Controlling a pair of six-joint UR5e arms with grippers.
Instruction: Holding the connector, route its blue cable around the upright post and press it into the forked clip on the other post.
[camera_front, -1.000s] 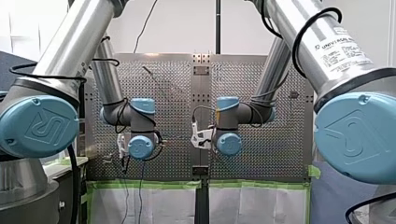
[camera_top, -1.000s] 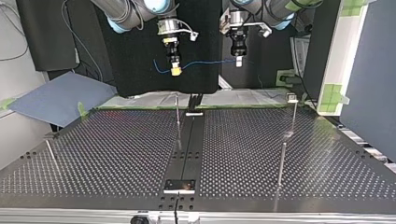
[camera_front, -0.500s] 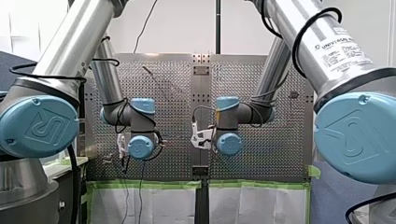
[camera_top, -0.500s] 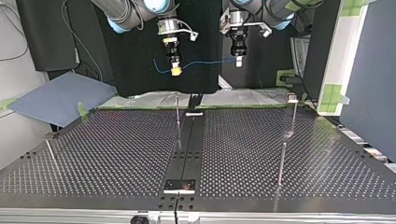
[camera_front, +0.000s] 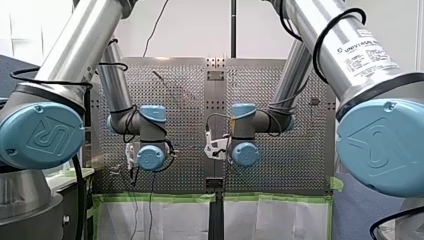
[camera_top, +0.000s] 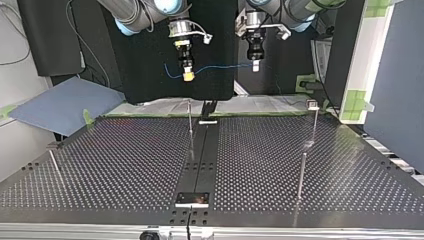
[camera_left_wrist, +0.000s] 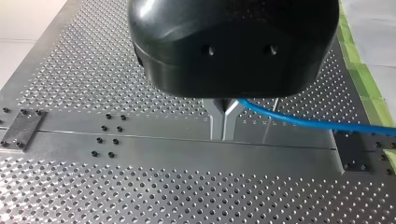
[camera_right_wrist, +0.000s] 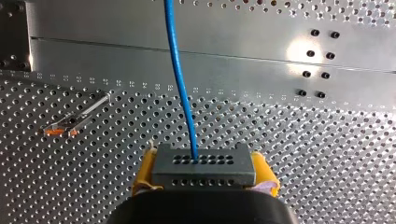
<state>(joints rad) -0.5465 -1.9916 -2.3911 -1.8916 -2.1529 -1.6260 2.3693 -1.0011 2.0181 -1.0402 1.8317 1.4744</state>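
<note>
Basically no change over the last second: both arms are in the same pose, held high over the bench (camera_top: 125, 165), nothing shifted. Post with the forked clip stands near the bench's centre rail (camera_top: 202, 160). Second post (camera_top: 314, 125), at the top view's right, carries a small head, too small to make out. Right gripper (camera_top: 188, 75): yellow-padded fingers clamped on the grey connector (camera_right_wrist: 204, 165). Left gripper (camera_top: 255, 65): metal fingers together on the blue cable (camera_right_wrist: 179, 79). Cable spans between the two grippers in the air, well apart from both posts. My read: routing not started, this is a pause. Next step is to bring the cable down and around the upright post.
</note>
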